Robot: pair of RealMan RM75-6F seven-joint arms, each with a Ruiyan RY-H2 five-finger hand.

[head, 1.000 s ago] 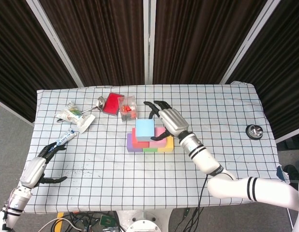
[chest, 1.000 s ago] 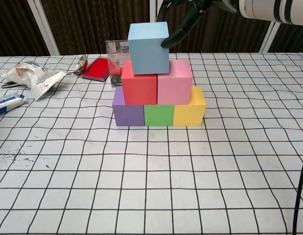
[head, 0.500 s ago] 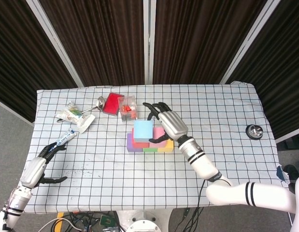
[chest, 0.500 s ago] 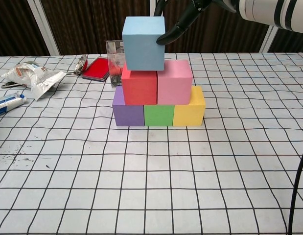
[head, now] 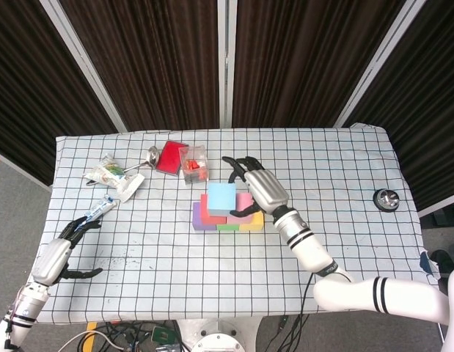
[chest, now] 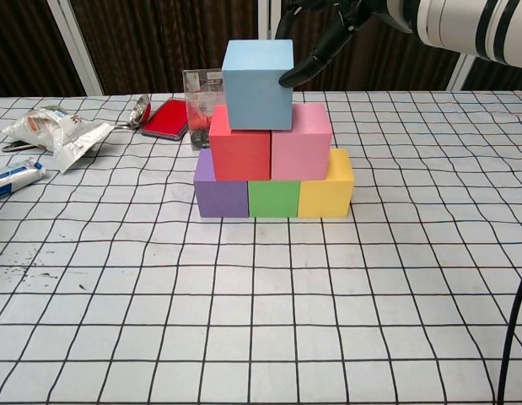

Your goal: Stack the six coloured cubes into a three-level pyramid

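Observation:
A purple cube (chest: 220, 192), a green cube (chest: 273, 199) and a yellow cube (chest: 326, 191) form the bottom row at the table's middle. On them stand a red cube (chest: 240, 156) and a pink cube (chest: 301, 143). The light blue cube (chest: 257, 84) sits on top, over the seam between red and pink. My right hand (head: 260, 187) reaches around the blue cube (head: 221, 198) from the right, and a fingertip (chest: 296, 74) presses its front face near the right edge. My left hand (head: 54, 257) lies near the table's front left corner, fingers apart and holding nothing.
Just behind the stack stands a clear cup (chest: 201, 93) holding red pieces. A red packet (head: 170, 155), a spoon (head: 149, 155), foil packs (head: 113, 174) and a tube (head: 102, 207) lie at the back left. A small metal dish (head: 386, 199) sits at the far right.
Half a second ago the blue cube was higher and further left in my right hand. It has come back right and down, over the red and pink cubes. The left hand is unchanged.

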